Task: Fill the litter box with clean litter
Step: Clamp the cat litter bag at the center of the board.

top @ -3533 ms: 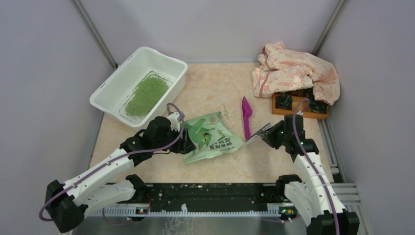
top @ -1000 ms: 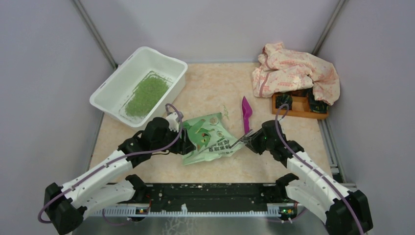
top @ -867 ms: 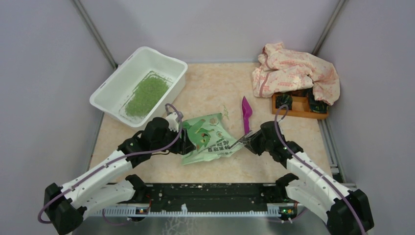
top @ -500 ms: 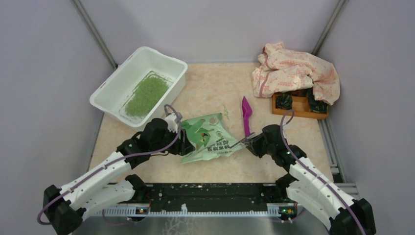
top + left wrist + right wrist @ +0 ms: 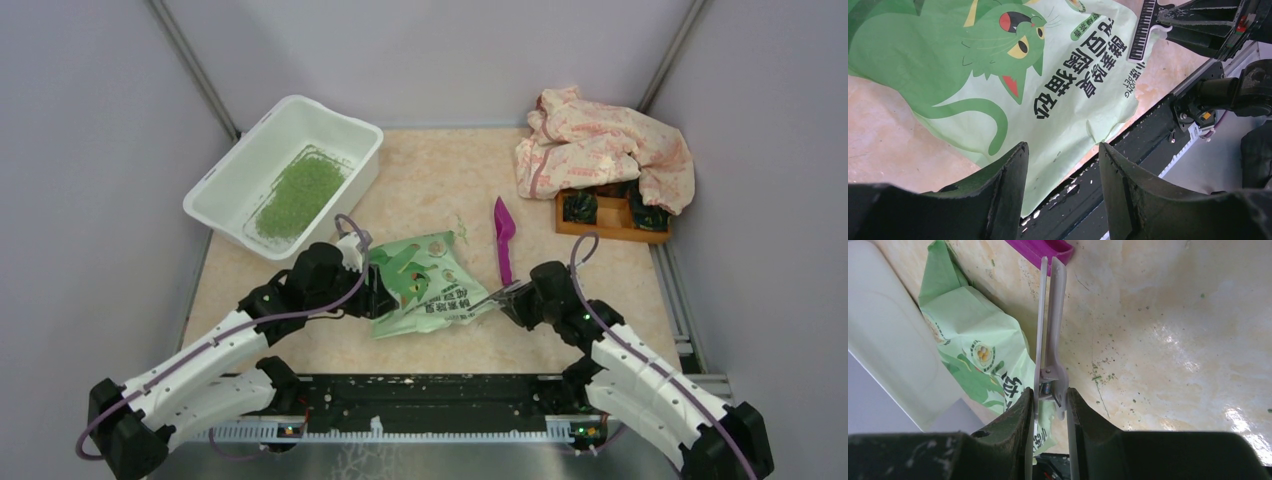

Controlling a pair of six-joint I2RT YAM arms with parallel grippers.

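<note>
Litter box (image 5: pixel 243 160), large, white, rectangular plastic, sits upper left holding loose green clean litter (image 5: pixel 298 195), nearest my left hand (image 5: pixel 378 292), which stands open at the left edge of a light green printed plastic bag (image 5: pixel 430 285); my right hand (image 5: pixel 515 297) pinches a long white spring clip (image 5: pixel 1050 315).

Top camera high behind me, looking down on the whole table (image 5: pixel 430 180), left wrist camera close over the green bag (image 5: pixel 998 75), right wrist camera low along the surface, all three share the bag
</note>
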